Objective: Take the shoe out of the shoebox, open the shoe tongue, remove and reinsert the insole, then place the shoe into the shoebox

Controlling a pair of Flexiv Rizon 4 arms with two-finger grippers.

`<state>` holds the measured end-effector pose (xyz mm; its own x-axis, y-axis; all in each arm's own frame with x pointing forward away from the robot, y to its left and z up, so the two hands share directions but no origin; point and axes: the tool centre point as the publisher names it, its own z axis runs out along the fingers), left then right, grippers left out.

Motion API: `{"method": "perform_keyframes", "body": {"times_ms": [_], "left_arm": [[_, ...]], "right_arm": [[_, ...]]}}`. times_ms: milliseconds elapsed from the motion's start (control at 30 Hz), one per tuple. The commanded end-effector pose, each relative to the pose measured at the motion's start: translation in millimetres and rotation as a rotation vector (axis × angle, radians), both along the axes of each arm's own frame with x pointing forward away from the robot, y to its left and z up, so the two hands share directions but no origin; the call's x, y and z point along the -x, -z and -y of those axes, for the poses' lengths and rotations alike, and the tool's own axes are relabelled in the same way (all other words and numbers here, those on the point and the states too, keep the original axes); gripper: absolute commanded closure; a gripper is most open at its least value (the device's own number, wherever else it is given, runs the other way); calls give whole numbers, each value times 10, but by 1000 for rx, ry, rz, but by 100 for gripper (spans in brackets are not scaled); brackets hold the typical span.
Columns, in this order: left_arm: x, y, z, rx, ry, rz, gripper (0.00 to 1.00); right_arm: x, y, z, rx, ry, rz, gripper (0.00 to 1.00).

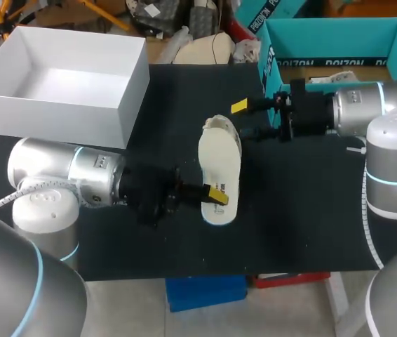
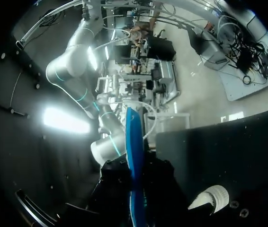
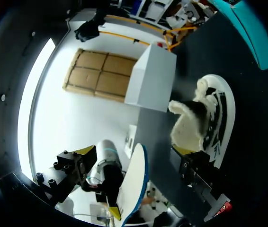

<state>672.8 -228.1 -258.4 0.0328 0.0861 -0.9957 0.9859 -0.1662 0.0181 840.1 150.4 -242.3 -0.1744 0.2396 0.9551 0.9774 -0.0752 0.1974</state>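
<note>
The white insole (image 1: pixel 220 170) with a blue rim hangs edge-held above the table, and my left gripper (image 1: pixel 216 194) is shut on its near end. In the left wrist view the insole (image 2: pixel 133 156) stands edge-on between the fingers. The white shoe (image 1: pixel 219 126), with fuzzy lining, lies on the black mat mostly under the insole; it also shows as shoe (image 3: pixel 205 118) and shoe (image 2: pixel 210 198). My right gripper (image 1: pixel 249 119) stands open just right of the shoe's far end, touching nothing. The insole (image 3: pixel 135 182) shows ahead of my right gripper (image 3: pixel 134 163). The white shoebox (image 1: pixel 79 67) stands open at the far left.
A teal cardboard box (image 1: pixel 328 38) stands at the far right behind my right arm. The black mat (image 1: pixel 304 217) covers the table.
</note>
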Motion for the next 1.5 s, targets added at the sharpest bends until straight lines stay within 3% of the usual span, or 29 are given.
{"method": "perform_keyframes", "body": {"times_ms": [33, 533, 900, 1500], "left_arm": [[-117, 123, -15, 21, 6, 34, 100], [-455, 224, -54, 33, -5, 145, 100], [-658, 152, -34, 57, -12, 169, 100], [-681, 151, -45, 52, -29, 157, 100]], "right_arm": [[2, 10, -13, 0, 3, 0, 0], [2, 10, -13, 0, 3, 0, 0], [2, 10, -13, 0, 3, 0, 0], [2, 10, -13, 0, 3, 0, 0]]}}
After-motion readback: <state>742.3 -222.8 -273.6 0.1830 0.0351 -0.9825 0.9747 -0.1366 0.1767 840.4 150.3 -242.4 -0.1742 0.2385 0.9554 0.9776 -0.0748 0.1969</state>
